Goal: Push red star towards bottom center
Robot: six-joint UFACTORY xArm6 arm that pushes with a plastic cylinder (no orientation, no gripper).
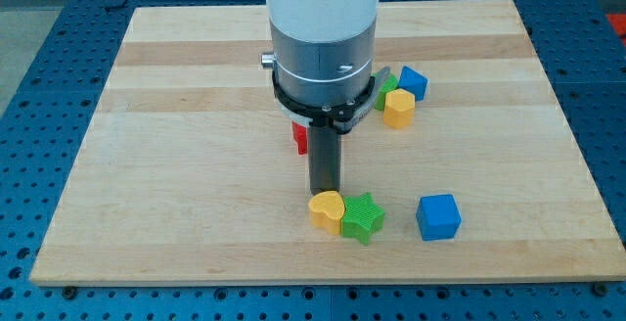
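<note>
red star (300,137) shows only as a small red sliver just left of the rod, mostly hidden behind the arm's grey housing, so its shape cannot be confirmed here; it sits near the middle of the bench (176,115).

camera view: the tool is a plain rod with nothing to open or close, and it grips nothing. my tip (324,193) rests just above the yellow heart (327,209), seemingly touching it, with the green star (363,216) pressed against that heart's right side. a blue cube (437,216) stands apart to the view's right. higher up, a blue block (413,82), a yellow block (398,109) and a green block (385,93) huddle together (partly behind the arm).

the risk, as i judge it: the tip is below the red piece, so any downward stroke would shove the yellow heart and green star instead, and they also block the path to bottom center.

no writing or labels can be read.
</note>
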